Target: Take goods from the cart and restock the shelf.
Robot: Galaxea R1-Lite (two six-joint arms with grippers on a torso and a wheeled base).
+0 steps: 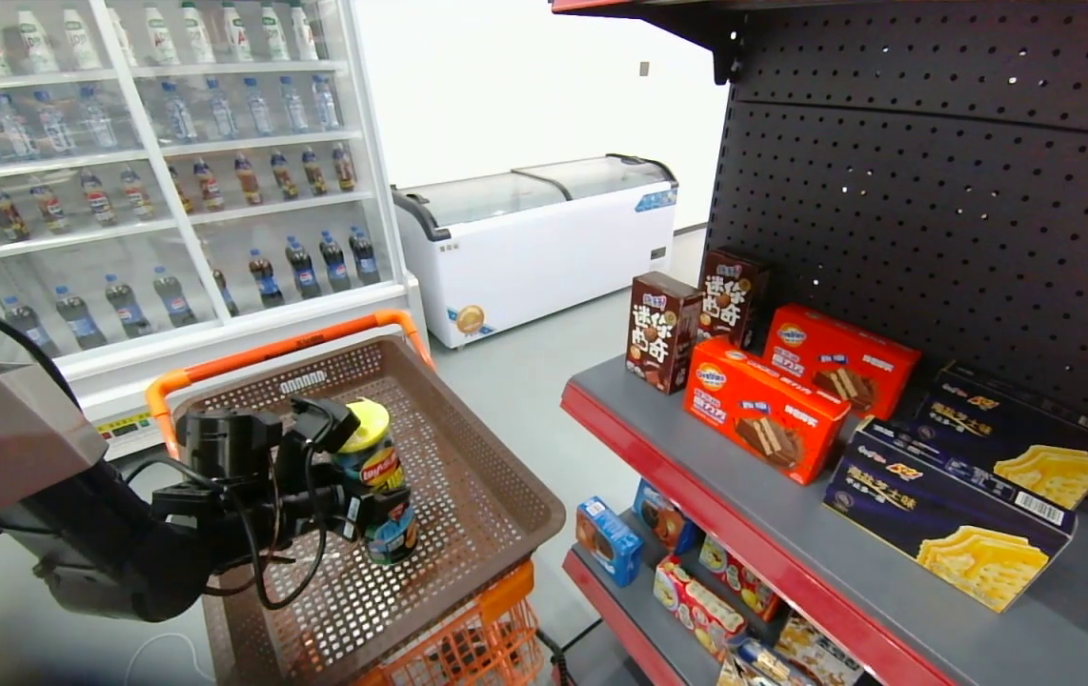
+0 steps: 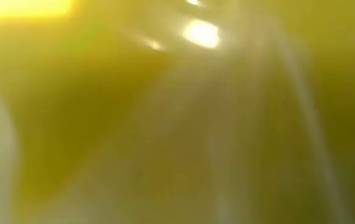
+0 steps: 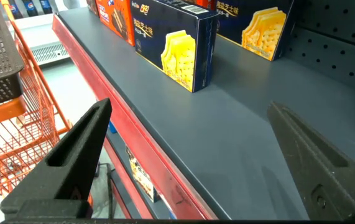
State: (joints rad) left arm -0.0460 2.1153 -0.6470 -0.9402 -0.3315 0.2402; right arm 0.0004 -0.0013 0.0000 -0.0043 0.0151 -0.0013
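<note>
A tall canister (image 1: 374,476) with a yellow lid and a blue and red label stands upright in the brown cart basket (image 1: 506,476). My left gripper (image 1: 358,500) is closing on its middle, coming in from the side. The left wrist view shows a yellow blur, the canister (image 2: 177,112) pressed close to the lens. The grey shelf (image 1: 696,457) with a red front edge is to the right. My right gripper (image 3: 189,115) hangs open over the bare shelf board (image 3: 239,143), nothing between its fingers.
The shelf carries brown boxes (image 1: 663,331), orange-red boxes (image 1: 763,408) and dark blue biscuit boxes (image 1: 949,519), also (image 3: 177,43). A lower shelf holds several snack packs (image 1: 696,600). An orange cart frame (image 3: 22,130) stands beside the shelf. Drink coolers and a chest freezer (image 1: 544,238) stand behind.
</note>
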